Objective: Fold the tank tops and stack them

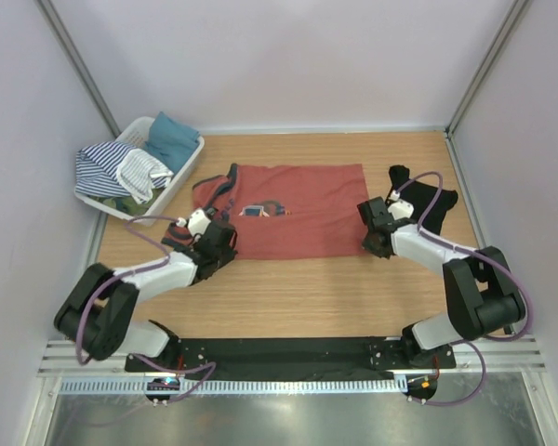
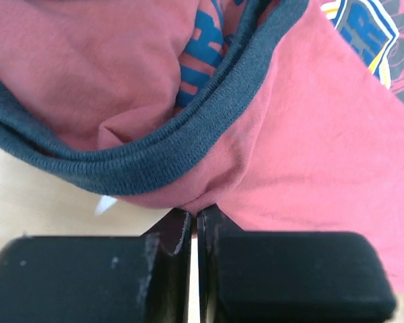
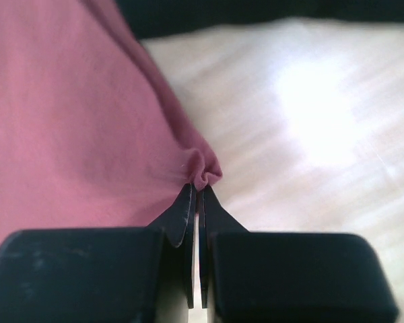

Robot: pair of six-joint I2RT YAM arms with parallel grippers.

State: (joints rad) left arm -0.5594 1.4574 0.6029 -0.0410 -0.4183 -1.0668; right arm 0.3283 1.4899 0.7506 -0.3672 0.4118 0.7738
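The rust-red tank top lies spread on the wooden table, its navy-edged straps bunched at the left end. My left gripper is shut on the red cloth at its near left corner, just below the strap edging. At the near right corner my right gripper is shut on a pinch of the red hem. The black tank top lies crumpled behind my right arm at the far right.
A white plastic basket holding striped and teal clothes stands at the far left. Bare wood runs between the red top and the arm bases. Walls close in both sides.
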